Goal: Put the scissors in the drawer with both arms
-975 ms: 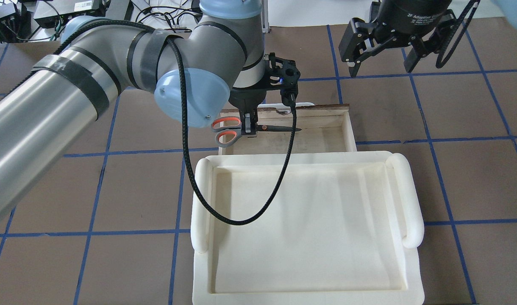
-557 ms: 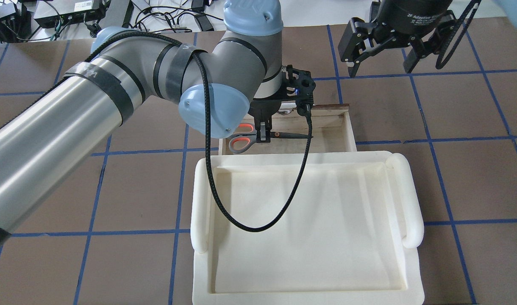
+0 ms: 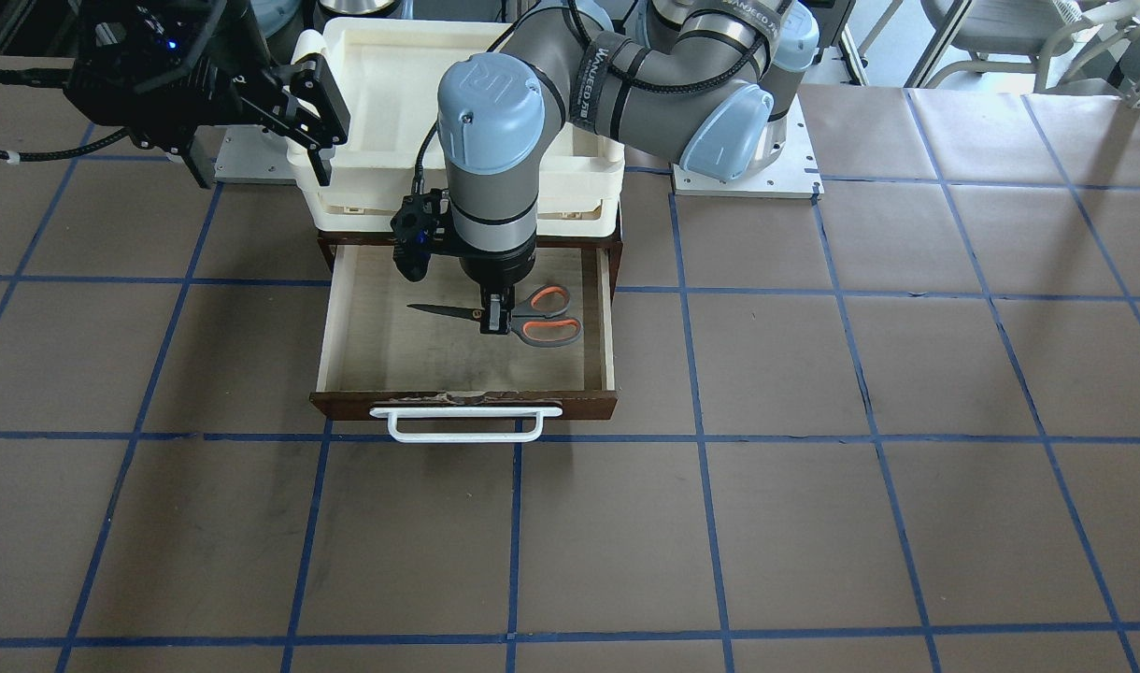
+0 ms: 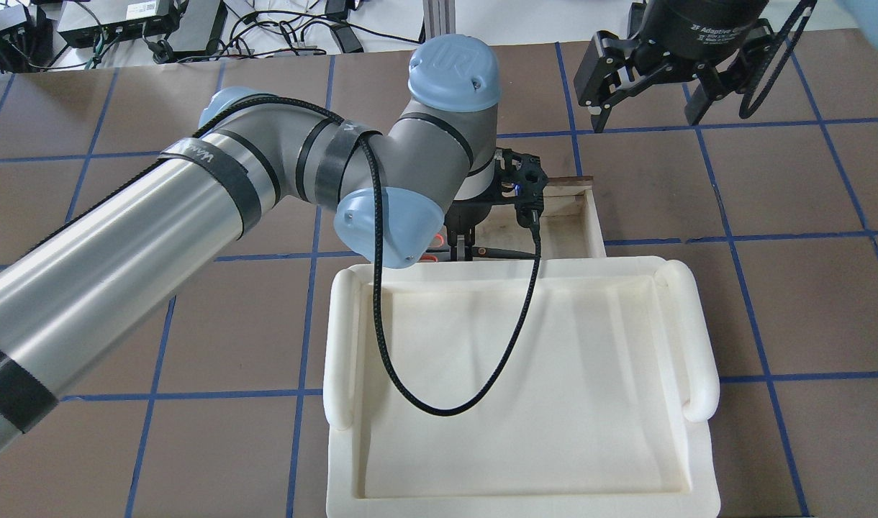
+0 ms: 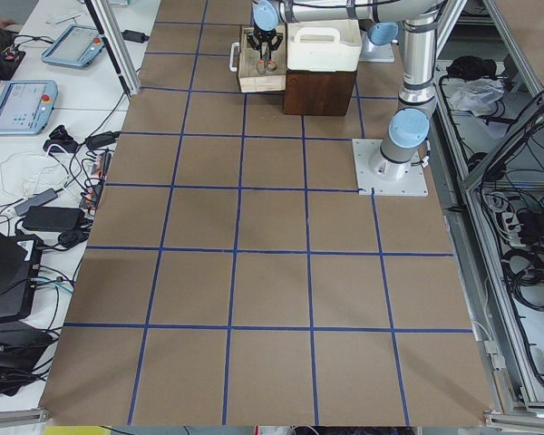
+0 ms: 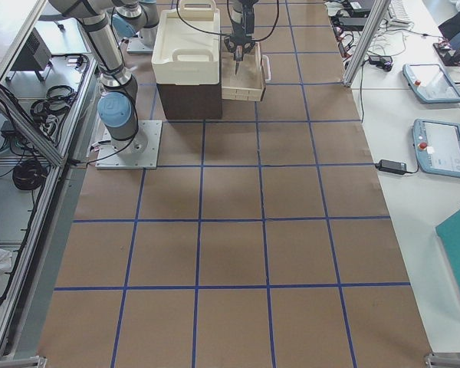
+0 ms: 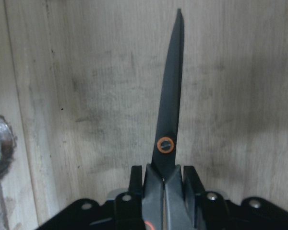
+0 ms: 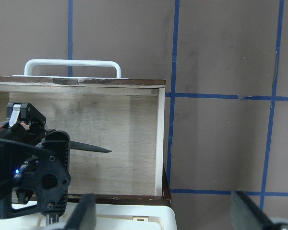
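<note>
i see the left gripper clamped on the scissors inside the open drawer; the right gripper hangs spread apart.

exterior views bright, even overhead light, soft shadows; white tray washed out by glare; left wrist view dim, scissors near silhouette; right wrist view: near fingers blurred

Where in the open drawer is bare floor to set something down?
Bare plywood lies between the scissors and the drawer front by the white handle, and past the blade tips toward the side wall. The middle is crowded: the left gripper grips the scissors, and the cream tray sits above the back.
</note>
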Robot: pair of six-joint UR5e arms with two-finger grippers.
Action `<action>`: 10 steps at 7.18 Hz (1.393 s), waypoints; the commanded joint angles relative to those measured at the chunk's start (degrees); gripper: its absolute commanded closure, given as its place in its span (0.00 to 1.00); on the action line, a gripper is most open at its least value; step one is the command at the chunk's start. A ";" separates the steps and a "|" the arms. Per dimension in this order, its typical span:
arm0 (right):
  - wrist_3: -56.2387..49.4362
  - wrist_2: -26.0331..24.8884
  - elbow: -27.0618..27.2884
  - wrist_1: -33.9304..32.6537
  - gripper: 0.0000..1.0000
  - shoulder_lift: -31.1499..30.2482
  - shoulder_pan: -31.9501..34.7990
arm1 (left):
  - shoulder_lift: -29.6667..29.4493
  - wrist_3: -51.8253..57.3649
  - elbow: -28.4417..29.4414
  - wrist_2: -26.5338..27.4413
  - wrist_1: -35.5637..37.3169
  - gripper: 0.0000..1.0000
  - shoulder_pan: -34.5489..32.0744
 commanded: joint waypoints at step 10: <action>0.01 0.24 0.71 -0.35 0.00 -0.04 0.24 | 9.77 1.28 4.09 -2.12 -6.83 0.41 13.13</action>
